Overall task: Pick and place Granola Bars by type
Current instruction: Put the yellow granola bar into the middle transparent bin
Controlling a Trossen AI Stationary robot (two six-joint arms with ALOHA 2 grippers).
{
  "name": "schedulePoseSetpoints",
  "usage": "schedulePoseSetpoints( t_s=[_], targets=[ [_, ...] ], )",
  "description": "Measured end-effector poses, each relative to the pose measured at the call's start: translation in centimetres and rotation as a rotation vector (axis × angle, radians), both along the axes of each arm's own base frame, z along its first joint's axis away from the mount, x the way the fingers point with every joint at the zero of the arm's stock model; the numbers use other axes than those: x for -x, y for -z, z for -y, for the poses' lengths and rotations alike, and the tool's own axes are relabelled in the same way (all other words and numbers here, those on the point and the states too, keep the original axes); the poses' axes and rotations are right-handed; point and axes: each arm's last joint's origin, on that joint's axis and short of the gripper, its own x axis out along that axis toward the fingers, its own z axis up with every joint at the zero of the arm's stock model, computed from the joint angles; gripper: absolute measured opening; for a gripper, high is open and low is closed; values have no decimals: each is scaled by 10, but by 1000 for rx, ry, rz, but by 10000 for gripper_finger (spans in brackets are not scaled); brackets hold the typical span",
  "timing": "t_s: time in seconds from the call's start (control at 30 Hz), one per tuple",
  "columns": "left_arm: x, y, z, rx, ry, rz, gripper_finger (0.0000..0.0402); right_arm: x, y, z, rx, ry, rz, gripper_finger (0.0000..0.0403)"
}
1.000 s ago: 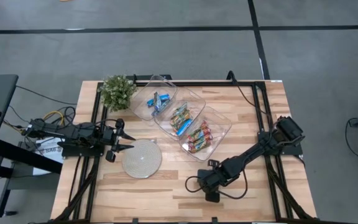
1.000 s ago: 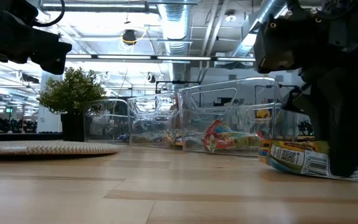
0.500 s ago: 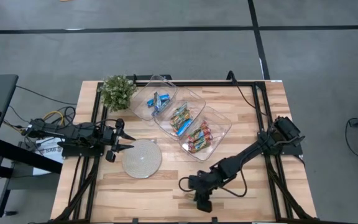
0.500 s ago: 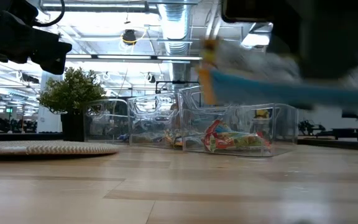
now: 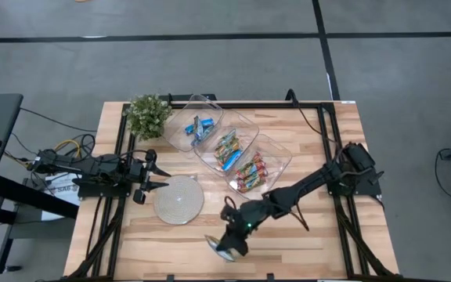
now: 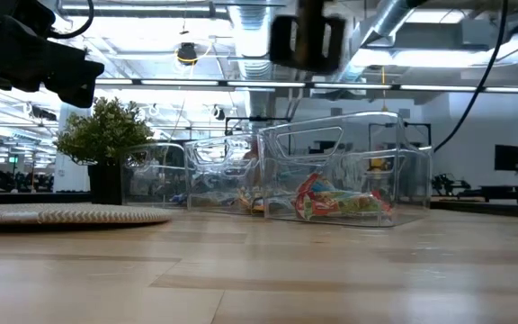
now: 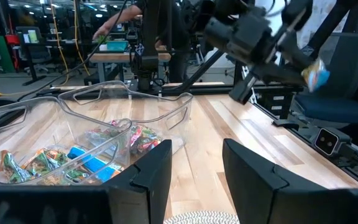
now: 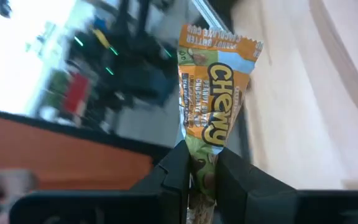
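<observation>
Right gripper (image 5: 227,246): pinched shut on one granola bar (image 8: 211,99), held above the wooden table (image 5: 319,235) near its front edge.
Granola bar: orange, green and pale-blue wrapper with yellow "Chewy" lettering and a crimped top; it stands up from between the dark fingers (image 8: 173,180), gripped by its lower end.
Change: a second ago this gripper was down at the table farther to the right; it has since lifted and swung left, and the low view no longer shows the bar.
Clear trays (image 5: 261,163): three in a diagonal row, behind the right gripper; the nearest holds multicoloured bars, the middle one mixed bars, the farthest blue-and-white bars (image 5: 198,128).
Woven disc (image 5: 179,200): left of the right gripper.
Left gripper (image 5: 161,173): fingers apart, beside the disc, unmoved.
Potted plant (image 5: 148,115): far left corner.
</observation>
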Motion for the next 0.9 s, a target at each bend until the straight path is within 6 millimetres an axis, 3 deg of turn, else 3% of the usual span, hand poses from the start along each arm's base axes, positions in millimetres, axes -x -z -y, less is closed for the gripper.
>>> schedulePoseSetpoints(
  t_s=[0.47, 0.9],
  targets=[
    [0, 0, 0, 0, 0, 0, 138, -23, -11, 50, -109, 145, 52, 49],
    [0, 0, 0, 0, 0, 0, 138, -51, -30, 150, -182, 464, 52, 49]
  ],
)
